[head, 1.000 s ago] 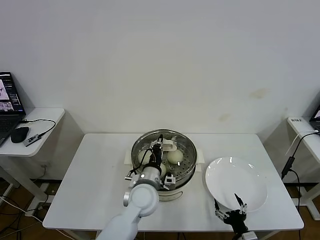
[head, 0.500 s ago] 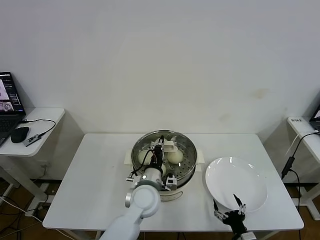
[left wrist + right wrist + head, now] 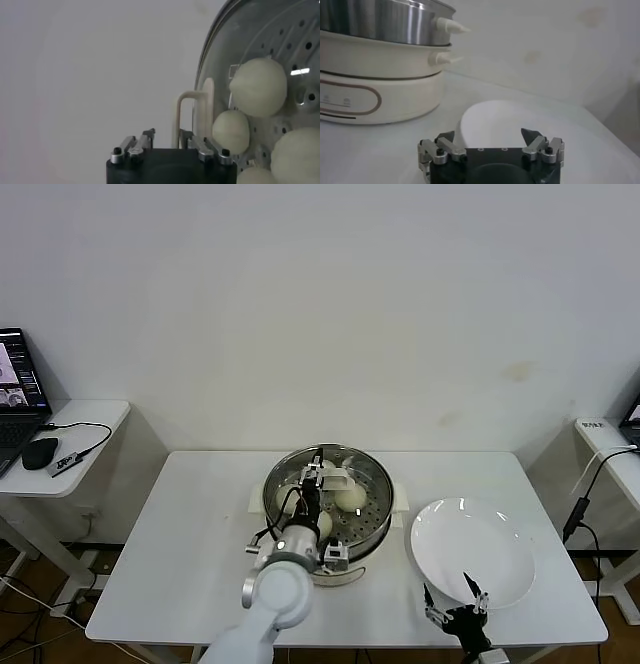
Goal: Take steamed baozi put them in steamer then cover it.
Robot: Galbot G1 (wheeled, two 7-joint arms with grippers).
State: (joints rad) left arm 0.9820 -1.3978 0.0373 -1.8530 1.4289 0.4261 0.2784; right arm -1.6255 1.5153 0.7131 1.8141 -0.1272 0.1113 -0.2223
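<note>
Status: the cover (image 3: 327,499) sits on the steamer (image 3: 372,524), which stands mid-counter (image 3: 190,524). Through the glass, four steamed baozi (image 3: 257,86) rest on the perforated tray. The task appears to be at its final step, the release of the cover.

Left gripper (image 3: 167,145): positioned directly above the cover, at the whitish bar handle (image 3: 186,117). In the left wrist view its jaws stand apart on either side of the handle, with a visible gap on one side; it is spread and grips nothing.

Right gripper (image 3: 491,142): parked at the near edge of the counter, just in front of the white plate (image 3: 470,549), jaws spread wide, holding nothing.

Hazards from this state:
- Snagging. The handle lies between the left jaws. A retreat with any sideways component can catch the bar and drag or tilt the cover off its seat. Withdraw straight back, toward the near edge.
- Uneven seating. Whether the metal rim sits flush all round cannot be confirmed from these views; a raised edge could let the cover slide.
- Plate contact. Any forward movement of the right arm risks pushing the plate.
</note>
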